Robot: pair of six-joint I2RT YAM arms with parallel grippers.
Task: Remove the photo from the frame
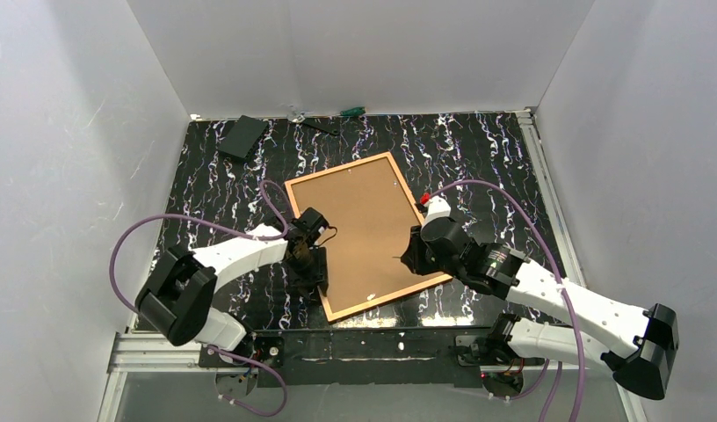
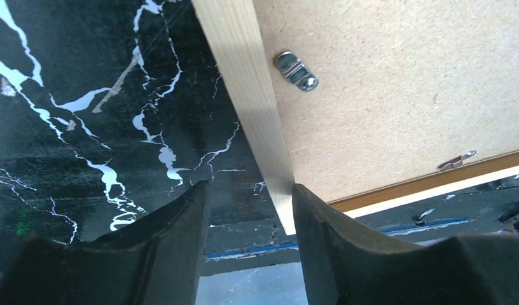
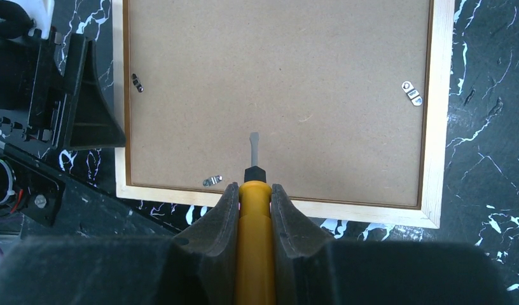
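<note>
The frame (image 1: 391,299) lies face down on the black marbled table, with the photo's plain brown board back (image 1: 364,220) showing and the print side hidden. My left gripper (image 1: 307,286) is open at the frame's near left corner. In the left wrist view its gripper (image 2: 250,185) has the pale rail (image 2: 250,89) running down against the right finger's inner side. My right gripper (image 3: 254,187) is shut on a yellow-handled screwdriver (image 3: 255,241), whose flat tip (image 3: 253,143) points over the board (image 3: 295,76) near a metal tab (image 3: 212,181).
A hanger plate (image 3: 412,93) and another tab (image 3: 137,82) sit on the board. A black box (image 1: 242,138) and a green-handled tool (image 1: 352,111) lie at the back wall. White walls enclose the table on three sides.
</note>
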